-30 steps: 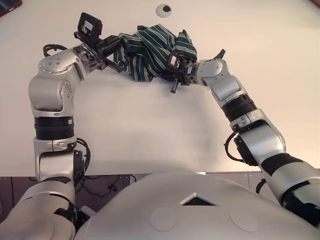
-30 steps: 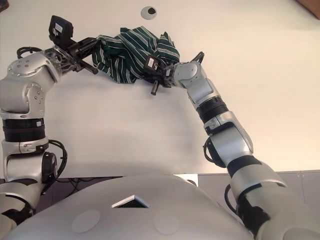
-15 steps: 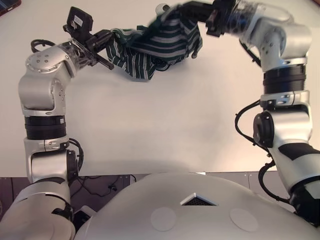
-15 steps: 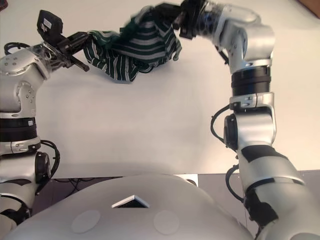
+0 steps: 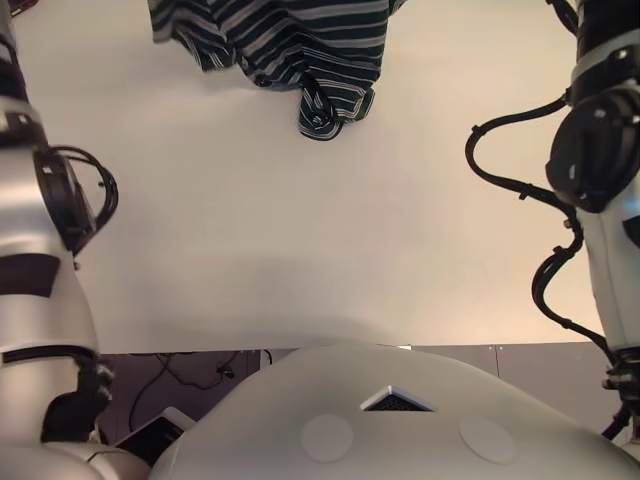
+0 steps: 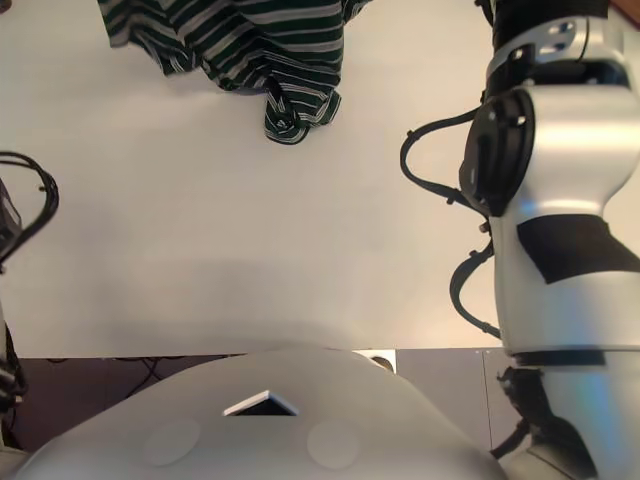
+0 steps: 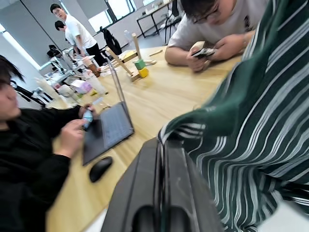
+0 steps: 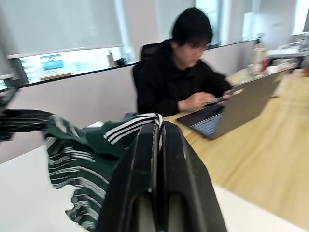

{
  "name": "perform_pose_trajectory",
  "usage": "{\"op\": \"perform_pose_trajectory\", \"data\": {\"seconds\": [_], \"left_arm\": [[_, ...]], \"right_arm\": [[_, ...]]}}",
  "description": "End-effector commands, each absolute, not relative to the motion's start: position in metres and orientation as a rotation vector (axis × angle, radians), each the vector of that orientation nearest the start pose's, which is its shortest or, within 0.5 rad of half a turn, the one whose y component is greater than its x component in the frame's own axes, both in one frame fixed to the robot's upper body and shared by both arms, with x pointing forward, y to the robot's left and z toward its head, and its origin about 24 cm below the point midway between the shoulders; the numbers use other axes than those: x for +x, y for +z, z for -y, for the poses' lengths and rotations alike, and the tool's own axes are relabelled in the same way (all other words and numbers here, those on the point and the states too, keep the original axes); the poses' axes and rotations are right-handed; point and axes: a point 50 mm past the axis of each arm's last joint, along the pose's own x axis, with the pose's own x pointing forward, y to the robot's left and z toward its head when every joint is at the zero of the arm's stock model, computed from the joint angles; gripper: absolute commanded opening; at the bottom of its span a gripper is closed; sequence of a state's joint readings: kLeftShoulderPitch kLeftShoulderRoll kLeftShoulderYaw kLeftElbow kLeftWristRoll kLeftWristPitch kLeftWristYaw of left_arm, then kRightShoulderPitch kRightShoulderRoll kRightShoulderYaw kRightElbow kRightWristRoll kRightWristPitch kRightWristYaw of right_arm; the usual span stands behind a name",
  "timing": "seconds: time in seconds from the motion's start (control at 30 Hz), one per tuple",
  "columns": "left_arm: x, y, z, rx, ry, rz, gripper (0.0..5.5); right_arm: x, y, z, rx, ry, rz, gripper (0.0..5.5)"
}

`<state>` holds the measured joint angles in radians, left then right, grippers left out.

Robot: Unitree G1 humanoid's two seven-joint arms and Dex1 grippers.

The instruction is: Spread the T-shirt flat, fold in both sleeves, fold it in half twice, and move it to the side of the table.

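The dark green T-shirt [image 5: 280, 35] with white stripes hangs at the far side of the white table [image 5: 300, 250], held up by both raised arms. Its lowest bunched part [image 5: 330, 105] dangles close to the tabletop; I cannot tell if it touches. In the left wrist view my left gripper [image 7: 161, 145] is shut on a striped edge of the T-shirt [image 7: 251, 121], which drapes away from it. In the right wrist view my right gripper [image 8: 158, 126] is shut on a white-striped hem, with the rest of the T-shirt [image 8: 72, 164] hanging below and stretching toward the other arm.
The table's near edge [image 5: 300, 346] runs just in front of me, with cables below it. Beyond the white table stands a wooden table [image 7: 159, 96] with a laptop [image 8: 231, 106] and people seated at it.
Both arms have risen high and apart, lifting the T-shirt off the table. It went from a bunched heap to hanging stretched between the grippers, which have left the eye views at the top.
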<state>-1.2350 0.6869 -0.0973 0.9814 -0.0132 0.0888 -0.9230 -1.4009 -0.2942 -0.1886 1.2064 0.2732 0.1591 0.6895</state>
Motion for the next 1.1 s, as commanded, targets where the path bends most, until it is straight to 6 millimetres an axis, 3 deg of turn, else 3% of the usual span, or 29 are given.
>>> {"op": "perform_pose_trajectory", "data": {"seconds": [0.03,0.2,0.37,0.57,0.67,0.77,0.9,1.0,1.1], "left_arm": [[0.404,0.293,-0.236,0.664,-0.475,-0.026,0.0],[0.41,0.327,-0.223,0.723,-0.283,0.093,0.0],[0.403,0.37,-0.21,0.744,-0.233,0.242,0.0],[0.396,0.383,-0.21,0.745,-0.297,0.269,0.0],[0.391,0.369,-0.214,0.777,-0.534,0.162,0.0],[0.375,0.358,-0.221,0.764,-0.849,0.058,0.0],[0.338,0.346,-0.226,0.71,-1.16,-0.02,0.0],[0.286,0.322,-0.223,0.695,-1.301,-0.149,0.0],[0.247,0.278,-0.211,0.706,-1.393,-0.334,0.0]], "right_arm": [[0.423,0.303,0.135,0.094,0.604,0.219,0.02],[0.423,0.321,0.131,0.047,0.509,0.264,0.02],[0.418,0.35,0.134,0.048,0.443,0.388,0.02],[0.409,0.372,0.137,0.021,0.501,0.487,0.02],[0.407,0.359,0.135,-0.123,0.68,0.434,0.02],[0.404,0.329,0.143,-0.253,0.899,0.329,0.02],[0.39,0.294,0.166,-0.354,1.188,0.165,0.02],[0.364,0.266,0.187,-0.432,1.413,-0.038,0.02],[0.315,0.219,0.189,-0.511,1.611,-0.296,0.02]]}}
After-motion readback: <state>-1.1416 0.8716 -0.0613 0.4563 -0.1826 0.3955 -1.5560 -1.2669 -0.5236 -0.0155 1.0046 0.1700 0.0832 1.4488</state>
